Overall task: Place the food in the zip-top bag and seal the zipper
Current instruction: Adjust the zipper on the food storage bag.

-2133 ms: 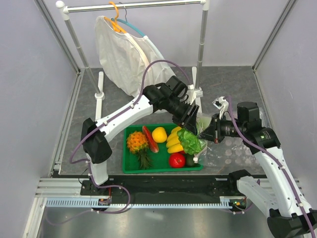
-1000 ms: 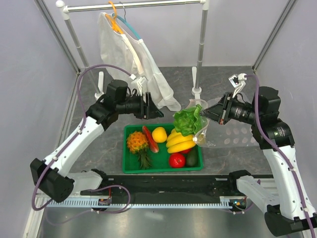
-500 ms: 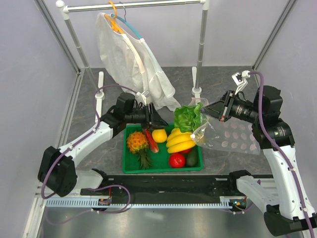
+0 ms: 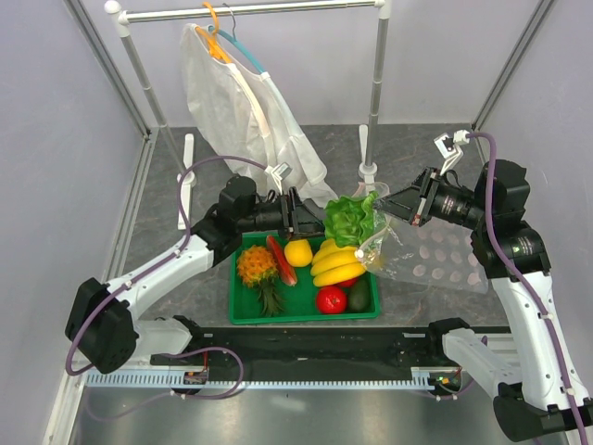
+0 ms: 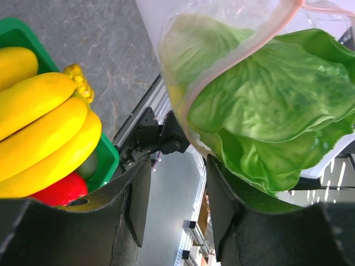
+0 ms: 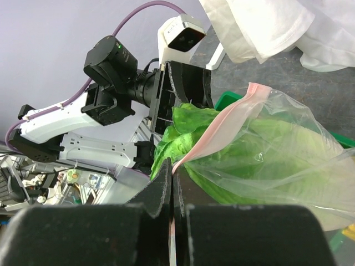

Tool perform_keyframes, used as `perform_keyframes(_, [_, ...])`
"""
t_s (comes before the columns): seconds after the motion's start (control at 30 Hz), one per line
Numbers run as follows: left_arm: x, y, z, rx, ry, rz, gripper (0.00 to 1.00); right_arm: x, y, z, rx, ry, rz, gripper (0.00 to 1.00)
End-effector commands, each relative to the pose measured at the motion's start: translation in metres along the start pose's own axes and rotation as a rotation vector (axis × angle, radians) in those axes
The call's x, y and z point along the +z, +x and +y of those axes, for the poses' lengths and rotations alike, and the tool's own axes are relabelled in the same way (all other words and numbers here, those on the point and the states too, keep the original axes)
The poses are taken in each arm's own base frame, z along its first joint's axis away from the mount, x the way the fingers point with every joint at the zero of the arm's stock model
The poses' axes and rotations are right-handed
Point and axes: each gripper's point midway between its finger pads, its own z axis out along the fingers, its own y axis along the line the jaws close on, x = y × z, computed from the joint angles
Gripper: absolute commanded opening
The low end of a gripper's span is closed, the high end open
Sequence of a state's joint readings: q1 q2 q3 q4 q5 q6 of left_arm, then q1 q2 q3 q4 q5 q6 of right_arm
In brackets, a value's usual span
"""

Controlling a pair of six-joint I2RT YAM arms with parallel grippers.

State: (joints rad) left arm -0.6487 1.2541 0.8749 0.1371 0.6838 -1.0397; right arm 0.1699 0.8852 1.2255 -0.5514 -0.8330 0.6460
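Note:
The pale-green lettuce [image 4: 346,219] sits partly in the clear dotted zip-top bag [image 4: 428,261], its leaves sticking out of the mouth. My right gripper [image 4: 409,206] is shut on the pink zipper [image 6: 213,136] strip and holds the bag up above the tray's right end. Just left of the lettuce my left gripper [image 4: 311,219] is open and empty. In the left wrist view its right finger [image 5: 222,205] lies against the lettuce [image 5: 266,111]. The yellow fruit [image 4: 298,252] and the red tomato [image 4: 331,299] lie in the green tray [image 4: 243,313].
In the tray also lie a banana bunch [image 4: 335,263], a pineapple [image 4: 255,266], a long red piece [image 4: 281,260] and a dark avocado [image 4: 359,297]. A white garment [image 4: 243,107] hangs from the rack [image 4: 375,83] behind.
My left gripper has shifted a little left beside the lettuce and has narrowed its jaws. The right gripper has lifted the bag and now holds still.

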Motion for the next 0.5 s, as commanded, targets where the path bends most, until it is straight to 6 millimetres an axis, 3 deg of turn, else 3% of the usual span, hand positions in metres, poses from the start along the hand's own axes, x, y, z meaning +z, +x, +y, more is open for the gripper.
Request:
perform_keyframes(0.0, [0.004,-0.006,-0.016,0.001,0.057,-0.029,0.51,-0.002,-0.008,0.012,-0.034,-0.047,-0.031,0.00])
perform_keyframes(0.23, [0.012,-0.001,-0.012,-0.064,0.053,-0.017,0.52,-0.001,-0.008,0.012,-0.021,-0.054,-0.029,0.00])
perform_keyframes(0.47, [0.016,-0.007,-0.012,-0.139,0.048,-0.048,0.53,-0.001,-0.006,0.015,-0.018,-0.070,-0.021,0.00])
